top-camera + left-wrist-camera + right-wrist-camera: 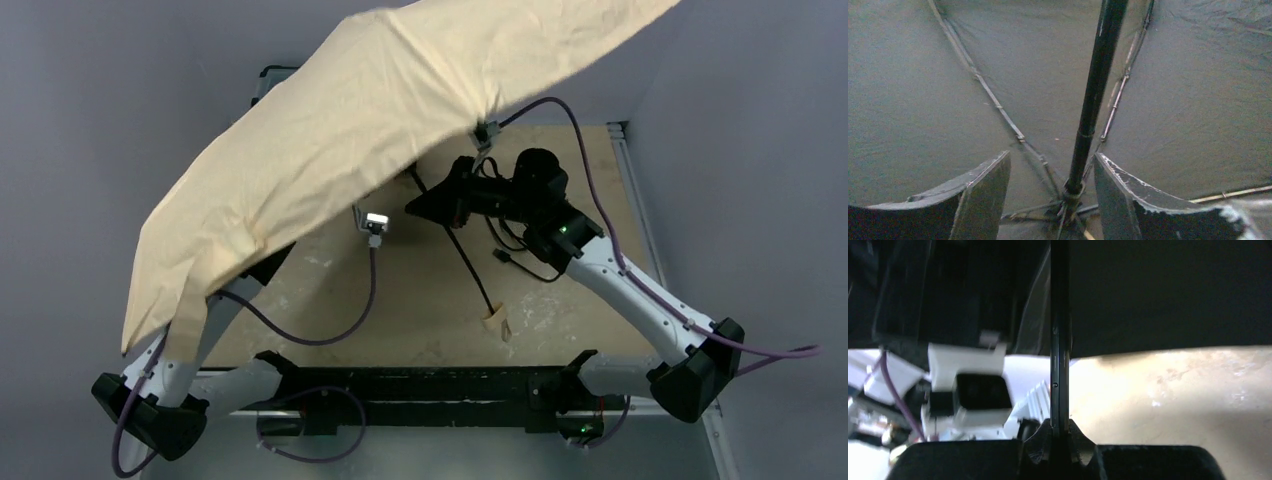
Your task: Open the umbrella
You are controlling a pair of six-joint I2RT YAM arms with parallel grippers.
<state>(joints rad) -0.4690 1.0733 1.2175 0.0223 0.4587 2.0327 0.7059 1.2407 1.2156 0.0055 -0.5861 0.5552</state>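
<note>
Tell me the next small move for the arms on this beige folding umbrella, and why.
Probably draw the left gripper back off the thin black shaft. The beige fabric canopy already looks fully spread. The left jaws stand open astride the shaft, gripping nothing, and the right gripper is shut on the shaft, so it should keep hold.

Seeing umbrella (340,150) spread wide, beige side up, tilted over far-left of table (430,300). Tracing black shaft (467,262) from under canopy down to cream handle (493,320) toward near edge. Spotting right gripper (425,207) on shaft mid-length. Can't see left gripper, under fabric.
</note>
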